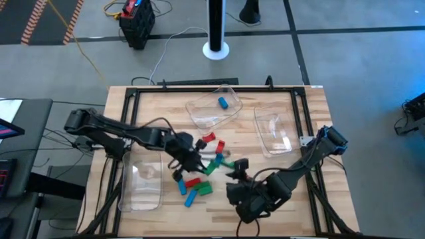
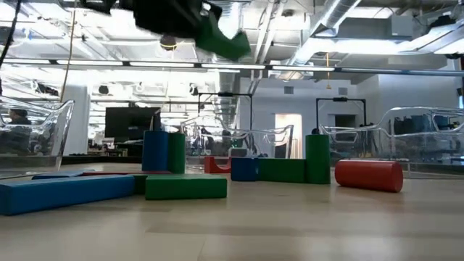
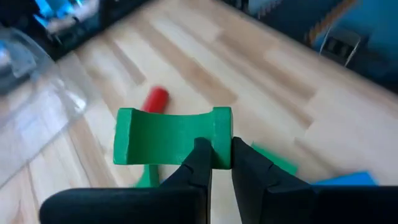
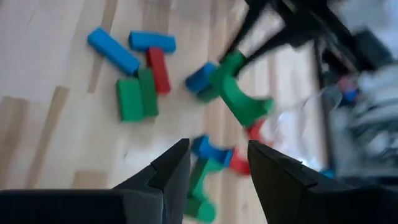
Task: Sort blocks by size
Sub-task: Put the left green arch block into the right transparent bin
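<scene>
Left wrist view shows your left gripper [image 3: 214, 163] pinching one end of a green arch block [image 3: 171, 135], lifted above the pile at table centre; it's probably light, rigid, slick, so grip flat faces.

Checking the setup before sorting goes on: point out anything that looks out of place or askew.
Nothing looks damaged or spilled. The small red, green and blue blocks lie jumbled at the table's middle, unsorted. One small blue block sits alone in a clear plastic tray. The left hand holds a green arch-shaped block tilted in the air.
</scene>
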